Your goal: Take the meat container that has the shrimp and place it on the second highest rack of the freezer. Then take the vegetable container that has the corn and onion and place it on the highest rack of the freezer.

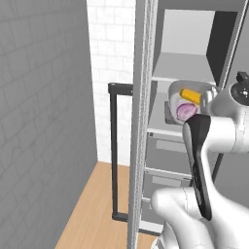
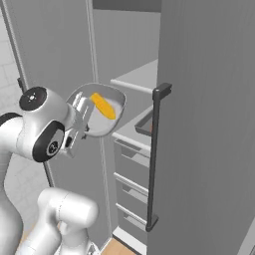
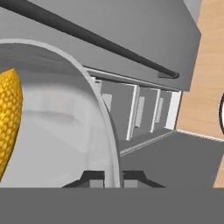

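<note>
Two vegetables are riding in the shallow, rounded, pale grey metal pan (image 2: 102, 117): a yellow-orange corn cob (image 2: 103, 105) lying lengthwise and a small purple-magenta onion bulb (image 1: 186, 111) beside it. The white arm's two-finger gripper (image 3: 112, 177) is holding this pan in the air, its jaws pinching the thin rim with one dark tip on each side of it, as the hand view is showing. The pan is hanging just in front of the open tall grey freezer (image 2: 209, 124), near the front edge of its white shelves and above the grey drawers, not yet resting on any board. Judging by this, the second half of the task is in hand: carrying the vegetable container toward the highest rack (image 1: 182, 66), the flat white topmost shelf board. In the left base view the pan is sitting lower than that board, level with the shelf beneath it, so the next move is probably calling for a lift, then a forward reach over the board while keeping the pan level so the onion is not rolling out.
</note>
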Controlling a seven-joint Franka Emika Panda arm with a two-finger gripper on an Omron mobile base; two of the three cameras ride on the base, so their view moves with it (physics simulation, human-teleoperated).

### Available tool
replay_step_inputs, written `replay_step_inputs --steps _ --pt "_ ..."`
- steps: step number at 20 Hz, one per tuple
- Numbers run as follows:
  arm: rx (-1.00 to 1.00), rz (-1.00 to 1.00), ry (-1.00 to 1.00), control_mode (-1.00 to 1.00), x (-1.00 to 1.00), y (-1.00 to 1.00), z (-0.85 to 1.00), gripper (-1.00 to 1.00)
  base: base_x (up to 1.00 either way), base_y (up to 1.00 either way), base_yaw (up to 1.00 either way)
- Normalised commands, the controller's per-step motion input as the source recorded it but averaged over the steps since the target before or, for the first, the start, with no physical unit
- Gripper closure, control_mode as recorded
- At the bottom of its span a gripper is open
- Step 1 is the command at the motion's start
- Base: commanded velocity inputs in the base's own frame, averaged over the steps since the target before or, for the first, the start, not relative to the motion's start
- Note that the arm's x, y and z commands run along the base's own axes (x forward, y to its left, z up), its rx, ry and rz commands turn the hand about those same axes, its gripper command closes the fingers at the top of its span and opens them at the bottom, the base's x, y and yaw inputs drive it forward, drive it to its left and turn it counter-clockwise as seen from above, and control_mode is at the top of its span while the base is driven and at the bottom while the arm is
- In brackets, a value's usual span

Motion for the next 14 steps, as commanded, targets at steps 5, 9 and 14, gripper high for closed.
replay_step_inputs --steps 5,9,14 --pt "0.16 -0.23 0.00 -1.00 0.66 -0.28 0.12 1.00 0.00 0.00 0.00" --pt "-0.01 -0.01 0.00 -1.00 0.37 -0.05 0.19 1.00 0.00 0.00 0.00" --pt "0.00 0.01 0.00 -1.00 0.25 -0.25 0.16 1.00 0.00 0.00 0.00"
